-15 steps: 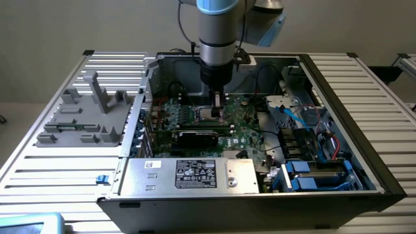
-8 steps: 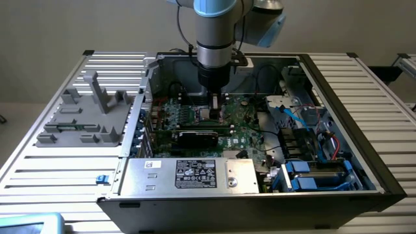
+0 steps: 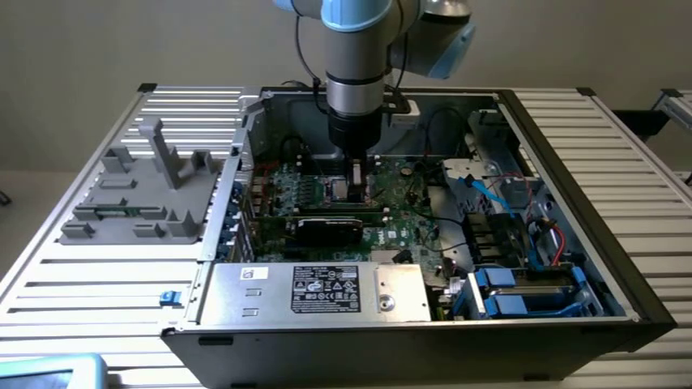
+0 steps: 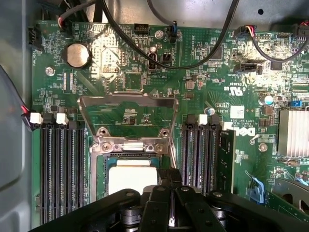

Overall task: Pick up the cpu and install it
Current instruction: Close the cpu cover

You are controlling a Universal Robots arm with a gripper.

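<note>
The cpu (image 4: 132,178), a silvery square chip, lies flat inside the socket frame (image 4: 98,181) on the green motherboard (image 4: 207,92). The socket's metal load plate (image 4: 128,100) stands flipped up. My gripper (image 4: 170,182) is shut, its black fingertips together right at the cpu's edge; whether they touch it I cannot tell. In the exterior view the gripper (image 3: 356,185) points straight down into the open computer case, with the cpu (image 3: 342,191) just beside its tip.
Memory slots (image 4: 60,164) flank the socket, and one holds a module (image 4: 226,159). Black cables (image 4: 145,53) cross the board. A black card (image 3: 337,228), a silver power supply (image 3: 313,292) and blue drive bays (image 3: 519,296) fill the case. A grey fixture (image 3: 141,194) stands on the table.
</note>
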